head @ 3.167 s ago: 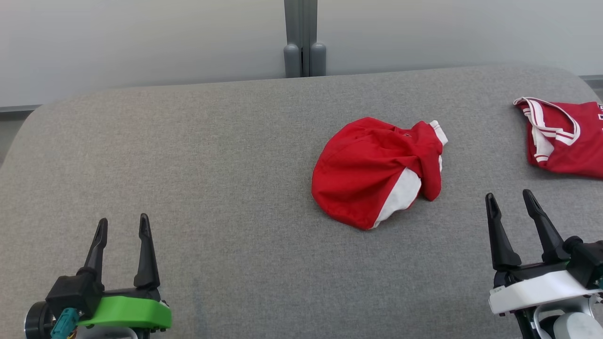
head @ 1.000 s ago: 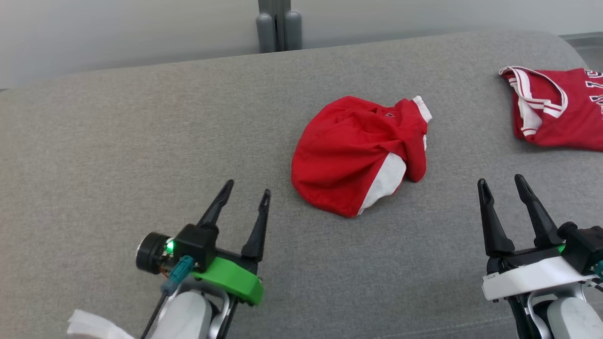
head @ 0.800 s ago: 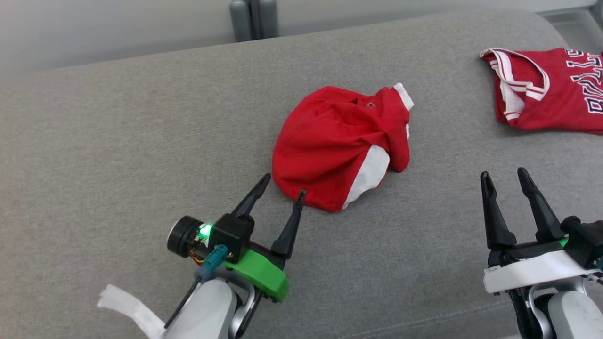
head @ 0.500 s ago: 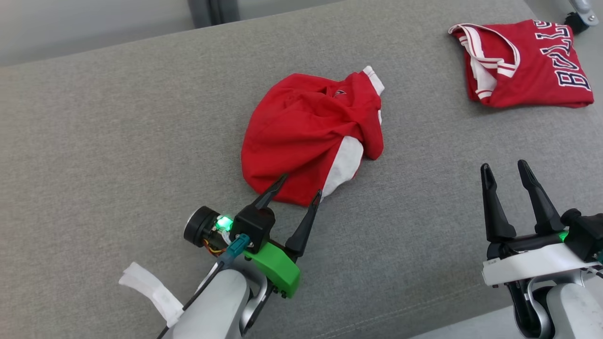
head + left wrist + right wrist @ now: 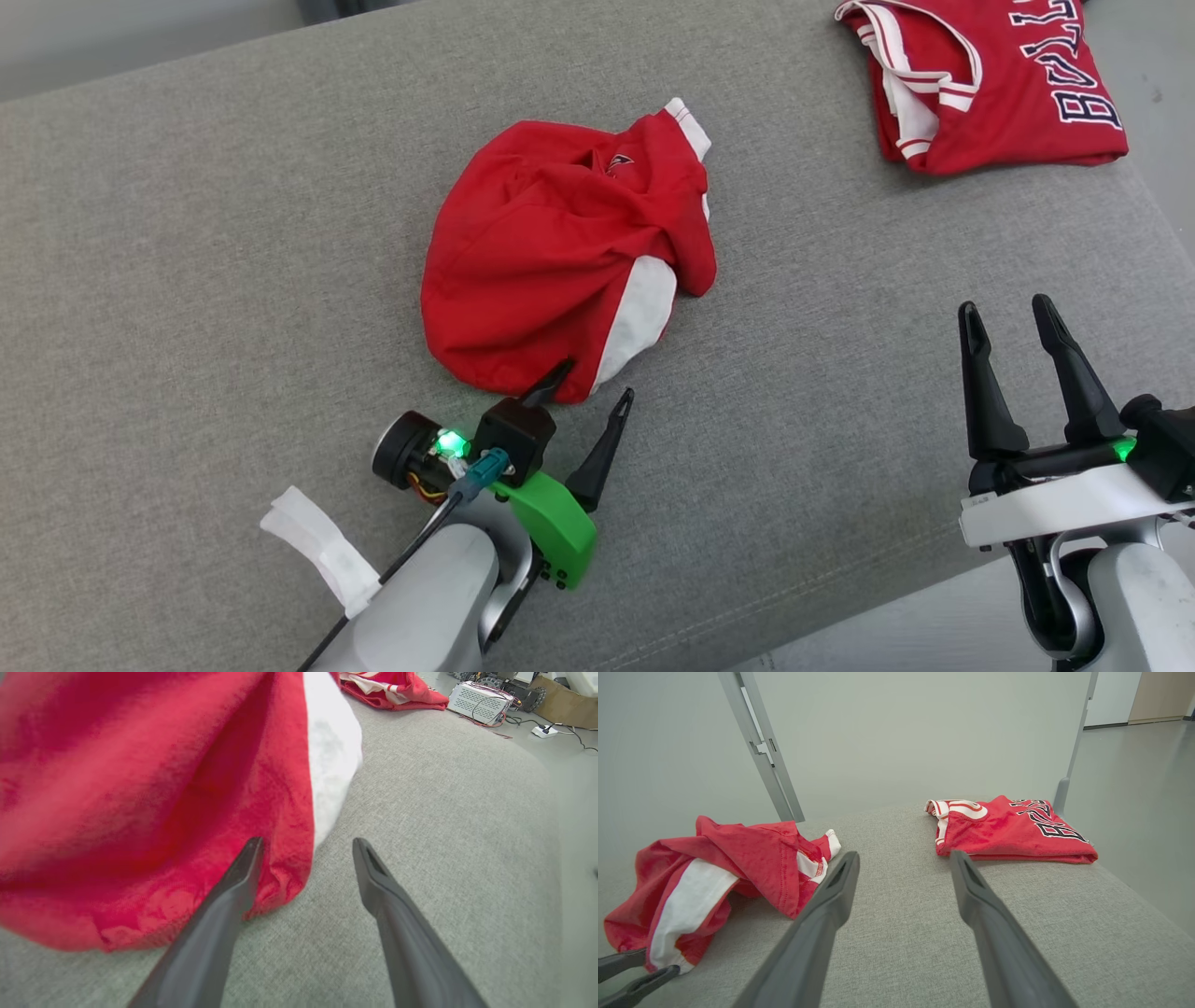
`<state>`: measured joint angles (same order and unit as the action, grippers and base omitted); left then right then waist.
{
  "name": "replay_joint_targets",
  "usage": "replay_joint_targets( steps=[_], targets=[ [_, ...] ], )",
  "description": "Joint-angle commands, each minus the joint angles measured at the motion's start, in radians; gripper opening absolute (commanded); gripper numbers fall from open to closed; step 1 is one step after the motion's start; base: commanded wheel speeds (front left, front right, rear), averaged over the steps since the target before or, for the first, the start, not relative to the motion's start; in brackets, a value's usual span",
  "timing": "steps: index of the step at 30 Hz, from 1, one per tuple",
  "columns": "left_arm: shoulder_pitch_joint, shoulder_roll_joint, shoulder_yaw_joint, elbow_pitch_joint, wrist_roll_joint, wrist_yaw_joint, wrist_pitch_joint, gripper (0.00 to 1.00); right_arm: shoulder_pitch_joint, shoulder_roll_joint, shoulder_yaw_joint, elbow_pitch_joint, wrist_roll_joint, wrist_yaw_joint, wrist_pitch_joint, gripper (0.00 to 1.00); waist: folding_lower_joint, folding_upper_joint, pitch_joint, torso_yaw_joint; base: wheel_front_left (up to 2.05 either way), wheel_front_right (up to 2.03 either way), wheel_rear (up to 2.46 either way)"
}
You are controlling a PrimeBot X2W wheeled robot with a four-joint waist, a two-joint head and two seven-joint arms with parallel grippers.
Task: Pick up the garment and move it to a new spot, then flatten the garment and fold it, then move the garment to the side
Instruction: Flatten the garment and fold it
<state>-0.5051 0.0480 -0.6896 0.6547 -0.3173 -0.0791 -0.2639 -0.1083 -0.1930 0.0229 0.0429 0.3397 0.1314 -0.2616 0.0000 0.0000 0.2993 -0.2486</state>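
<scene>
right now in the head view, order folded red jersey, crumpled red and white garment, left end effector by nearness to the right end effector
1. Folded red jersey, far right.
2. Crumpled red and white garment, centre.
3. Left end effector, at that garment's near edge.

From where I stand, a broad table covered in grey woven cloth (image 5: pixel 187 233) takes up most of the room, with a seam running near its front edge. Behind it is a plain, pale grey-green partition wall (image 5: pixel 887 732), softly and evenly lit. A grey metal post (image 5: pixel 759 746) stands against it, and a second post (image 5: pixel 1073 742) rises at the right end. Beyond, smooth grey floor (image 5: pixel 1148 793) runs to a white door or panel (image 5: pixel 1111 695) and a tan wall (image 5: pixel 1162 695). Off the table's end, a white vented box (image 5: pixel 479 702), a cardboard box (image 5: pixel 567 707) and a power strip (image 5: pixel 544 731) with black cables lie on the floor.
</scene>
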Motion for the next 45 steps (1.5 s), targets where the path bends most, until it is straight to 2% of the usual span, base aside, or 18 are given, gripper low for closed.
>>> replay_joint_targets(
  steps=[1,2,7,12,19,28,34,35,36,45],
  targets=[
    [-0.026,0.005,-0.009,0.009,-0.017,0.0,0.0,0.27,-0.01,-0.001,0.001,-0.001,-0.005,-0.002,-0.004,1.0,0.0,0.0,-0.003,0.001,0.0,0.0,0.0],
    [-0.029,0.005,-0.014,0.015,-0.027,0.001,0.0,0.0,-0.011,-0.002,0.001,-0.001,-0.006,-0.002,-0.004,1.0,0.0,0.0,-0.005,0.003,0.0,0.0,0.0],
    [-0.042,0.005,-0.009,0.004,-0.065,0.028,0.0,0.0,-0.002,-0.004,-0.002,0.002,-0.01,-0.002,-0.004,1.0,0.0,0.0,-0.028,0.021,0.0,0.0,0.0],
    [-0.036,0.011,0.037,-0.029,-0.04,0.045,0.0,0.0,0.023,0.001,-0.004,0.005,-0.015,-0.002,-0.004,1.0,0.0,0.0,-0.063,0.058,0.0,0.0,0.0],
    [0.027,0.086,0.11,-0.138,-0.003,0.053,0.0,0.0,0.05,0.009,-0.007,0.007,-0.021,-0.002,-0.004,1.0,0.0,0.0,-0.12,0.128,0.0,0.0,0.0],
    [0.17,0.206,0.114,-0.25,0.006,0.075,0.021,0.0,0.073,0.023,-0.001,0.011,-0.027,-0.002,-0.004,1.0,0.0,0.0,-0.145,0.198,0.0,0.0,0.0],
    [0.272,0.215,0.118,-0.262,-0.028,0.1,0.029,0.0,0.076,0.017,-0.003,0.014,-0.02,-0.002,-0.004,1.0,0.0,0.0,-0.145,0.217,0.0,0.0,0.0],
    [0.277,0.211,0.121,-0.264,-0.031,0.102,0.027,0.23,0.077,0.015,-0.004,0.015,-0.019,-0.002,-0.004,1.0,0.0,0.0,-0.145,0.22,0.0,0.0,0.0],
    [0.281,0.205,0.128,-0.271,-0.035,0.109,0.021,1.0,0.077,0.012,-0.006,0.015,-0.017,-0.002,-0.004,1.0,0.0,0.0,-0.146,0.224,0.0,0.0,0.0],
    [0.281,0.171,0.231,-0.401,-0.052,0.143,-0.003,1.0,0.08,0.006,0.001,0.021,-0.02,-0.002,-0.004,1.0,0.0,0.0,-0.162,0.257,0.0,0.0,0.0]
  ],
)
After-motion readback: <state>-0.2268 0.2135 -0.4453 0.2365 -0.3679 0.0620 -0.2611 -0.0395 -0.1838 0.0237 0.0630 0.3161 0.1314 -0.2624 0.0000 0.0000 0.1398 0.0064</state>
